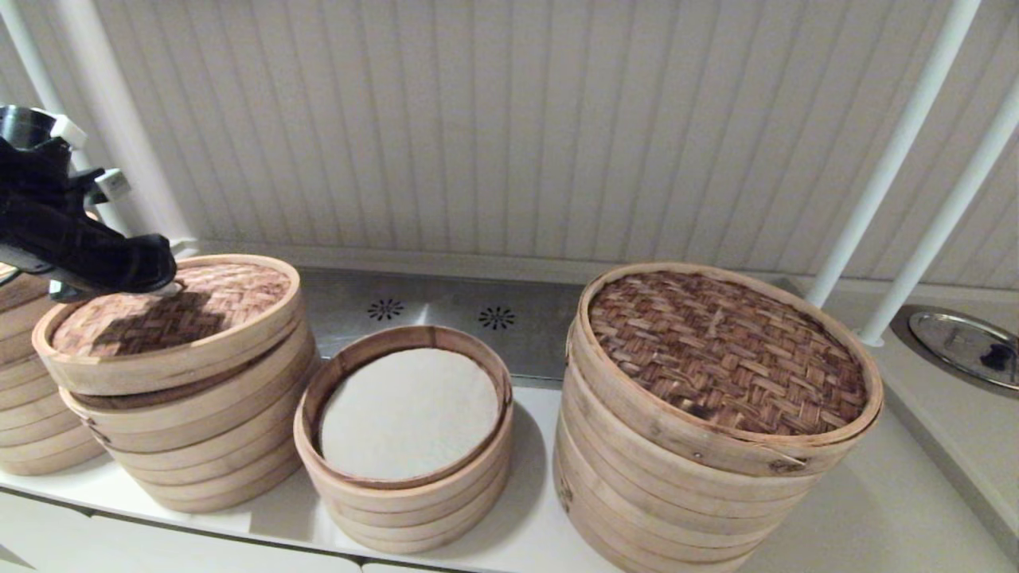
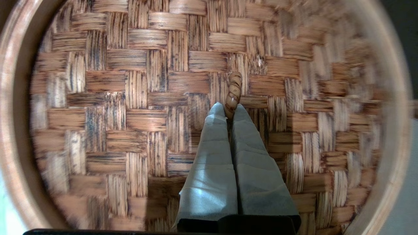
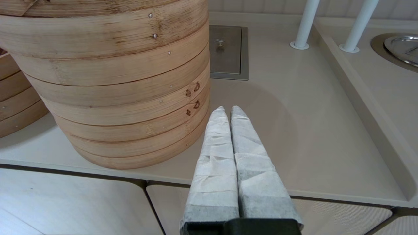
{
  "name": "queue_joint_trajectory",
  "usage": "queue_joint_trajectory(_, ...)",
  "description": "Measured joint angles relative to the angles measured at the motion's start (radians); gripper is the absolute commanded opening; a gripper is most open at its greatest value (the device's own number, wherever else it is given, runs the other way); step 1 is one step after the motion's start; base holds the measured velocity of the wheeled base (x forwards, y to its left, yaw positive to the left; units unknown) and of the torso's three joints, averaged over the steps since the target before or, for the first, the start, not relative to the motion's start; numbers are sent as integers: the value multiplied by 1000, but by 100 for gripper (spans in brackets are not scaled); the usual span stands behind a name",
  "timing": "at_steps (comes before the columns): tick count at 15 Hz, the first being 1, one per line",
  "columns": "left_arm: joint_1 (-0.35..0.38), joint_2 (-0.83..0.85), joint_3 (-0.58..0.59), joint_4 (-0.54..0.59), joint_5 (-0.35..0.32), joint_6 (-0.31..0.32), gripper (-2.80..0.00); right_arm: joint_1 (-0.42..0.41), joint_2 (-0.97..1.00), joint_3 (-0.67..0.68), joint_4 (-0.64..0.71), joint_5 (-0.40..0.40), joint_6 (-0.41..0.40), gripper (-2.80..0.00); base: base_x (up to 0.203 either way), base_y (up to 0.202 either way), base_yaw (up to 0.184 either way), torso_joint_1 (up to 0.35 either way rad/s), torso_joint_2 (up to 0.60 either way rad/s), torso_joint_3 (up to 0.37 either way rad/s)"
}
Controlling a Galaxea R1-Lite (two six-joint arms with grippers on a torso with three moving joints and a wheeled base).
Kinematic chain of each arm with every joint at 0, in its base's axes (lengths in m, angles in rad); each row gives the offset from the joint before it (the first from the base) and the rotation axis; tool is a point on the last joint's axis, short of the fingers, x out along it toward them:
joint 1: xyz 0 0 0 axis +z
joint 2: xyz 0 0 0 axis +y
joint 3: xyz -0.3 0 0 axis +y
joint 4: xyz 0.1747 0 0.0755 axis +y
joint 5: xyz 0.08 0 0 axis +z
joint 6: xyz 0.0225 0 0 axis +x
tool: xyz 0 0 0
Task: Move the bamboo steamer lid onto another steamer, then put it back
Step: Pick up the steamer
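White paneled wall behind, pale tabletop (image 1: 876, 509) in front, and it's crowded with bamboo steamer stacks. The bamboo steamer lid (image 1: 171, 314) is sitting tilted on the taller pale stack (image 1: 191, 446) at the robot's left, its near edge looking raised off the ring below. The left gripper (image 2: 230, 109) is parked right over it, and in the left wrist view the fingers are pressed together on the small twisted loop handle (image 2: 233, 89), so the lid is pinched by that loop alone.

The short open steamer (image 1: 406, 446) with the white liner (image 1: 410, 410) is just beside that stack, toward the middle. The widest stack with the dark coarse lid (image 1: 724, 350) is on the right and isn't part of this.

Judging by the tilt, the lift is underway. A lid held by one small loop can probably swing, so it should be raised straight, kept level, carried slowly and centered over the open rim before being lowered.

The right gripper (image 3: 225, 112) is idle low by the widest stack, fingers closed on nothing.
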Motion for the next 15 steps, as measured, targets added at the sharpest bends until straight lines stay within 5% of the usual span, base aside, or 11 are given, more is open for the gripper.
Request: queue_joint_trajectory(15,-38,-95,-13,-7,-66,-59,-280,0,0,0,0,0,0,-280,0,0,0,0,0,0)
